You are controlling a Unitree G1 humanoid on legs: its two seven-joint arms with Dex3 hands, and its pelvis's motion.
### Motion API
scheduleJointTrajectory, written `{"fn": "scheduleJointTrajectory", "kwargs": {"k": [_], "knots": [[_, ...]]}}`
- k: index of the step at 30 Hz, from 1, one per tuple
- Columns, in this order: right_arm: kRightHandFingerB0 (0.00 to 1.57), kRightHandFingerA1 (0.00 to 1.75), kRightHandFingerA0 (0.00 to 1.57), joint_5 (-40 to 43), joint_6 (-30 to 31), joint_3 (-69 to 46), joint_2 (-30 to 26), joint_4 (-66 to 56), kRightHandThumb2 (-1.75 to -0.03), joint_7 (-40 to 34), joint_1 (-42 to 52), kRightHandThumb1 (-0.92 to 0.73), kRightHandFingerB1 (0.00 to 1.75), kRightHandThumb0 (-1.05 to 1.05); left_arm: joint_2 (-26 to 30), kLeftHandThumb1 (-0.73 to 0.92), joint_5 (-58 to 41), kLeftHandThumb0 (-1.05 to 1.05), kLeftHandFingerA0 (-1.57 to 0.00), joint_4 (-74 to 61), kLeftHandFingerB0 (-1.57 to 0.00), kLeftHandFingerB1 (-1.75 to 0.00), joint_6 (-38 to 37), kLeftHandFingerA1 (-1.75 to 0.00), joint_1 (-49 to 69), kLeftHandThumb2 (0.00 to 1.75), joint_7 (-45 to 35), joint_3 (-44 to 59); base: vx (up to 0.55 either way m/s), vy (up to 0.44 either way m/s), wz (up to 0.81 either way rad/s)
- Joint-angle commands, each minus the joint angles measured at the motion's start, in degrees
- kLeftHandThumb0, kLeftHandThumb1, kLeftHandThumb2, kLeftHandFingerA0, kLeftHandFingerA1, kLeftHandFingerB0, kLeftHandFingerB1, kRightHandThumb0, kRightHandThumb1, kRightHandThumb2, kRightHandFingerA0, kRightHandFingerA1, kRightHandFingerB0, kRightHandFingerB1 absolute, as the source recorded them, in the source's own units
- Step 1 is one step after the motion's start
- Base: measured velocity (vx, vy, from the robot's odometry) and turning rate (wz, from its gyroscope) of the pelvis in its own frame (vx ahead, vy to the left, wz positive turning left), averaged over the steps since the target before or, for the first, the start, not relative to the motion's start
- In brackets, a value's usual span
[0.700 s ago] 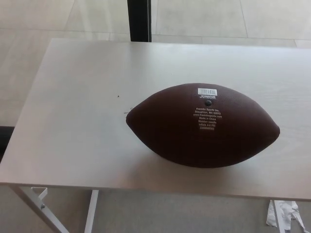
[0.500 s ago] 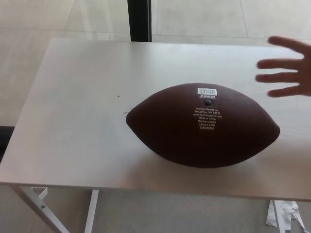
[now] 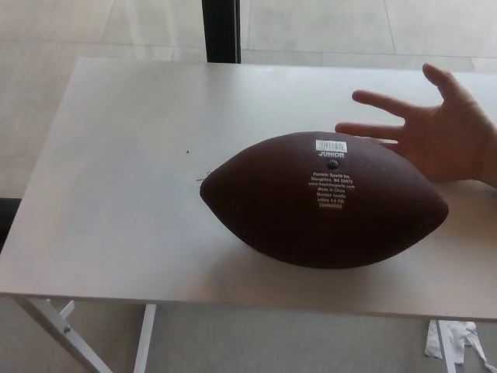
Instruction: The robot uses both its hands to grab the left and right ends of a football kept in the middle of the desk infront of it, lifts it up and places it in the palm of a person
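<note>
Football lies on desk, person's open palm just behind it

Desk bare left of football; person's open palm crowds far right end.

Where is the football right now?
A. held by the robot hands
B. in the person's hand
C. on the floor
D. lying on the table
D: the football lies on the table, with the person's open hand just behind it and no robot hand in view.
</note>
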Motion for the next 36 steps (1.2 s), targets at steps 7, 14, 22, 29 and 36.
{"fn": "scheduleJointTrajectory", "kwargs": {"k": [7,14,22,29,36], "knots": [[0.28,0.50,0.47,7.2,14.9,10.5,5.8,-22.1,-0.66,-8.8,-13.1,-0.84,0.43,-0.90,-0.4,0.76,0.7,-0.79,-0.19,-12.0,-0.11,-0.44,15.0,-0.51,-21.6,1.04,6.2,-15.3,0.00,0.000,0.00],[0.23,0.41,0.37,6.0,18.5,19.7,12.1,-25.5,-0.67,-9.1,-14.1,-0.87,0.28,-0.86,-5.9,0.92,2.8,-0.81,-0.30,-15.6,-0.24,-0.36,15.5,-0.49,-21.4,0.70,5.5,-26.2,0.00,0.000,0.00],[0.32,0.43,0.44,3.5,17.4,26.6,20.4,-26.4,-0.67,-9.8,-7.3,-0.89,0.30,-0.81,-14.1,0.83,3.2,-0.87,-0.29,-15.5,-0.19,-0.41,14.2,-0.52,-14.4,0.81,5.3,-33.1,0.00,0.000,0.00],[0.28,0.41,0.44,2.8,15.5,28.4,23.2,-24.4,-0.68,-9.9,-3.7,-0.92,0.29,-0.83,-16.3,0.92,4.7,-0.84,-0.28,-13.2,-0.19,-0.38,10.8,-0.51,-10.4,0.74,5.0,-35.3,0.00,0.000,0.00],[0.31,0.39,0.42,1.5,14.2,29.8,24.7,-22.0,-0.69,-10.2,-2.4,-0.92,0.30,-0.84,-15.9,0.92,6.4,-0.84,-0.25,-11.3,-0.22,-0.38,9.6,-0.50,-8.2,0.75,3.4,-37.8,0.00,0.000,0.00]]}}
